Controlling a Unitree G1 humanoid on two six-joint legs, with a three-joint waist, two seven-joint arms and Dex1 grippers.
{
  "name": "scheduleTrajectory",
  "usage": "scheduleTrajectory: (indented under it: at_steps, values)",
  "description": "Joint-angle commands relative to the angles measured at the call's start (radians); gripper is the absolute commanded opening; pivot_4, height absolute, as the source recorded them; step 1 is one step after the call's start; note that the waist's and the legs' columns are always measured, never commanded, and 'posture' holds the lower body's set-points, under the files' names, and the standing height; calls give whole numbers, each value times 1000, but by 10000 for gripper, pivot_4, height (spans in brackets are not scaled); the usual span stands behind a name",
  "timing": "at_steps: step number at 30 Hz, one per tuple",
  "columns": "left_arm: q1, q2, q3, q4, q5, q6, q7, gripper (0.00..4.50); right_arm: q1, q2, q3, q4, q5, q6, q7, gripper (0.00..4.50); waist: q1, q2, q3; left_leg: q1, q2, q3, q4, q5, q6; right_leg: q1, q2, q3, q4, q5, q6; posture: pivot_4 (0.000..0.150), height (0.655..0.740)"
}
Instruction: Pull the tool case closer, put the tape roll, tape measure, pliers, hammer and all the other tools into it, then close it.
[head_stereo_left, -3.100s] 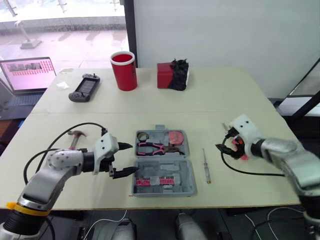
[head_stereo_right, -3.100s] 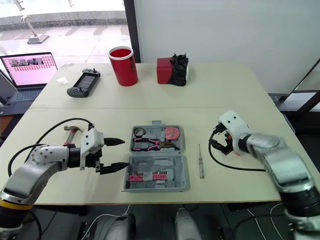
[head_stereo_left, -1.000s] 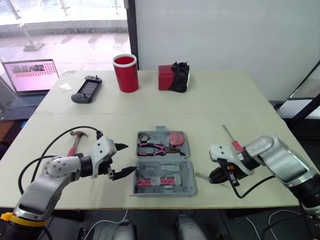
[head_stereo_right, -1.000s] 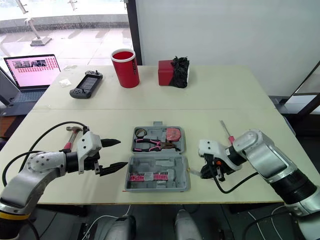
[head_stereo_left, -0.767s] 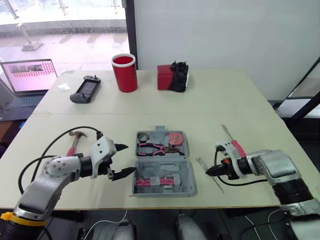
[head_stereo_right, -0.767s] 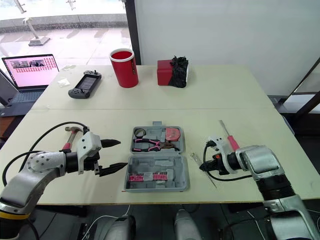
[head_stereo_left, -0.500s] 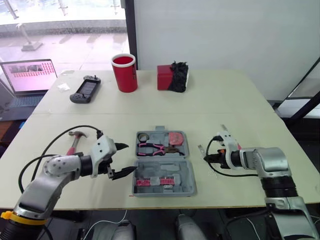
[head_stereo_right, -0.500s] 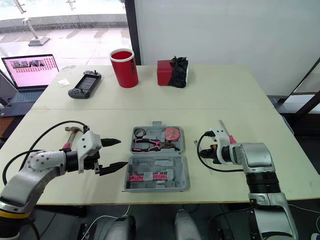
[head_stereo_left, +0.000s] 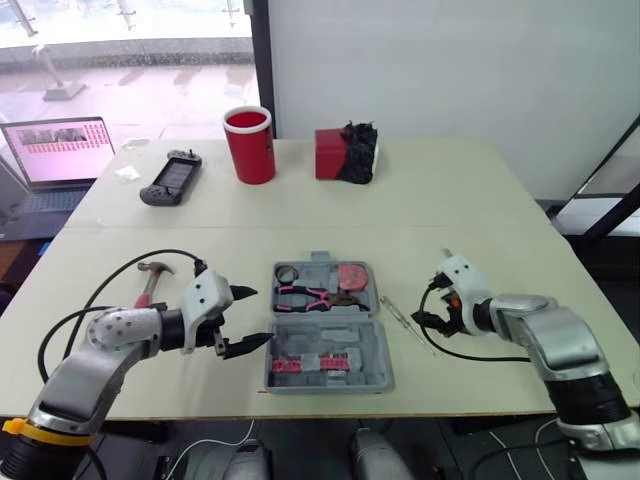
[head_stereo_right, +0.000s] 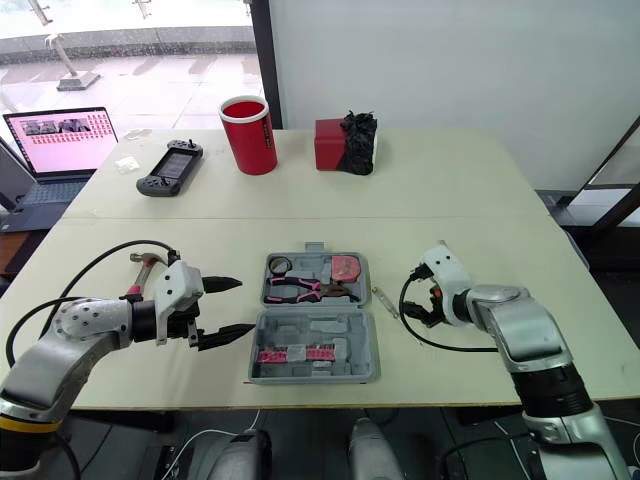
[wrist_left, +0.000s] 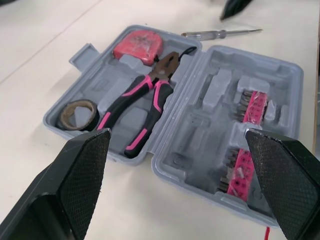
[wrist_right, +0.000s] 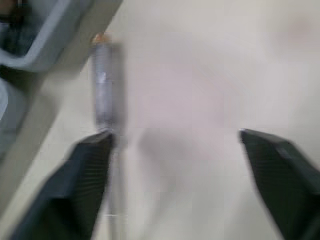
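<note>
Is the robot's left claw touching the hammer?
Apart. In the left eye view the hammer lies back beside the arm, while the open left gripper points toward the tool case.

your two head eyes look forward and down across the table (head_stereo_left: 480, 200), and both catch the open tool case (head_stereo_left: 325, 335) mid-frame. your left wrist camera sits close over that same tool case, angled down into it. your right wrist camera hangs very near the tabletop, sharing the screwdriver (wrist_right: 102, 75) with the head views.
</note>
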Motion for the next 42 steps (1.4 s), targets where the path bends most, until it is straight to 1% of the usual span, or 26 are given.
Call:
scheduleTrajectory:
  at_steps: [1,3,7,10,17,18,19,21,26,31,37,40,42]
  values:
    - [-11,5,2,-15,3,-22,-8,45000,55,25,10,-67,-7,-138,-18,44713,2,0,0,0,0,0,0,0,0,0,0,0,0,0,0,1500,7272]
    - [-13,4,0,-15,3,-21,-9,45000,90,37,19,-72,-20,-189,-35,44713,3,0,0,-1,0,0,0,0,0,0,0,0,0,0,0,1500,7272]
    - [-22,9,3,-10,4,-20,-16,45000,146,105,-8,-60,2,-228,-78,44713,4,0,0,-6,0,0,3,0,0,-3,-1,0,0,0,0,1500,7272]
    - [-27,15,7,-4,6,-22,-25,45000,197,114,0,-43,-6,-286,-78,44713,5,0,0,-6,-1,0,2,0,0,-4,-1,0,0,0,0,1500,7272]
    - [-42,14,2,0,11,-20,-32,45000,207,124,25,51,-12,-354,-73,44713,2,0,0,-6,0,0,2,0,0,-4,-1,0,0,0,0,1500,7272]
    - [-43,14,2,0,12,-20,-33,45000,202,128,27,62,-11,-361,-73,39609,1,0,0,-6,0,0,2,0,0,-4,0,0,0,0,0,1500,7272]
    - [-44,14,1,0,12,-20,-33,45000,195,132,29,73,-11,-367,-72,36250,2,0,0,-6,0,0,2,0,0,-4,0,0,0,0,0,1500,7272]
    - [-46,15,1,0,14,-19,-34,45000,183,145,20,96,-2,-371,-74,26624,2,0,0,-6,0,0,2,0,0,-4,0,0,0,0,0,1500,7272]
    - [-44,16,1,1,20,-21,-35,45000,176,144,31,112,-5,-373,-60,260,4,0,0,-6,0,0,2,0,0,-4,0,0,0,0,0,1500,7272]
    - [-34,20,11,3,20,-25,-36,45000,176,126,3,83,9,-343,-52,260,4,0,0,-6,0,0,2,0,0,-4,0,0,0,0,0,1500,7272]
    - [-24,29,19,18,25,-40,-43,45000,94,77,-26,54,38,-290,-19,260,2,0,0,-6,0,0,2,0,0,-4,-1,0,0,0,0,1500,7272]
    - [-19,36,32,32,25,-49,-47,45000,12,33,13,37,47,-250,37,260,1,0,0,-6,0,0,2,0,0,-4,0,0,0,0,0,1500,7272]
    - [3,48,52,43,25,-59,-52,45000,-58,-28,95,25,-15,-265,76,260,0,0,0,-6,0,0,2,0,0,-4,0,0,0,0,0,1500,7272]
